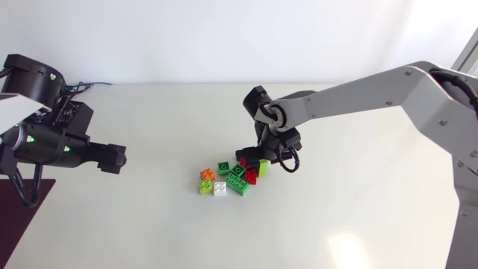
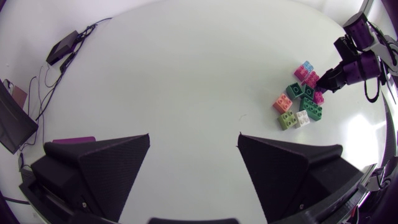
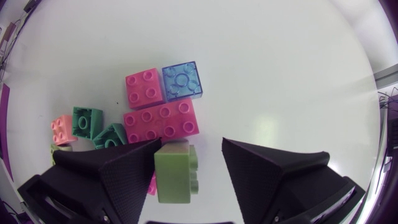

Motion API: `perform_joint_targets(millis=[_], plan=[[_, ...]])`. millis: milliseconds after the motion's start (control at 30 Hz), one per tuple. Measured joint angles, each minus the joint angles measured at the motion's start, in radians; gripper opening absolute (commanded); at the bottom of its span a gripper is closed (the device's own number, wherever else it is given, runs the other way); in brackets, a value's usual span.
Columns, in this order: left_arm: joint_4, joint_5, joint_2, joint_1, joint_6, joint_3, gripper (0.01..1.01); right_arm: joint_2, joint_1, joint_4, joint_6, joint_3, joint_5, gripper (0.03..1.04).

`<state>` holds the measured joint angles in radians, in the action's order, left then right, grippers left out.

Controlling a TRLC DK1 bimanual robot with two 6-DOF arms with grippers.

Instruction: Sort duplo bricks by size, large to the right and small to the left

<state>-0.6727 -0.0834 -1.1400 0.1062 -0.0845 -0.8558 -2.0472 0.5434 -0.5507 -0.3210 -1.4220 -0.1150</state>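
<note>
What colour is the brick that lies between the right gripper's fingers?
Light green; this plastic brick shows best in the right wrist view.

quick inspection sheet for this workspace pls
surface: white matte table, no spills seen
job's things: plastic duplo bricks in one unsorted pile mid-table, among them a small orange brick, small white brick and clear blue square brick
clutter: small black box at the table's far edge
grippers: left gripper open, empty, away from the pile; right gripper open over the pile, lime-green plastic brick against one finger only
cables: black cable runs from the box
surroundings: white wall behind the table
</note>
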Motion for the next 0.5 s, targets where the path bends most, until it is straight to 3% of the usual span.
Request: perform_joint_targets(millis=[100, 233, 500], plan=[[0.0, 0.0, 0.0, 0.0, 0.0, 0.001, 0.987, -0.003, 0.0, 0.0, 0.003, -0.003, 0.003, 0.24], [0.001, 0.0, 0.0, 0.0, 0.0, 0.005, 0.987, -0.003, 0.0, 0.0, 0.003, -0.003, -0.003, 0.05], [0.008, 0.0, 0.012, 0.0, 0.0, 0.019, 0.987, 0.052, -0.064, 0.0, 0.032, 0.04, -0.008, 0.05]])
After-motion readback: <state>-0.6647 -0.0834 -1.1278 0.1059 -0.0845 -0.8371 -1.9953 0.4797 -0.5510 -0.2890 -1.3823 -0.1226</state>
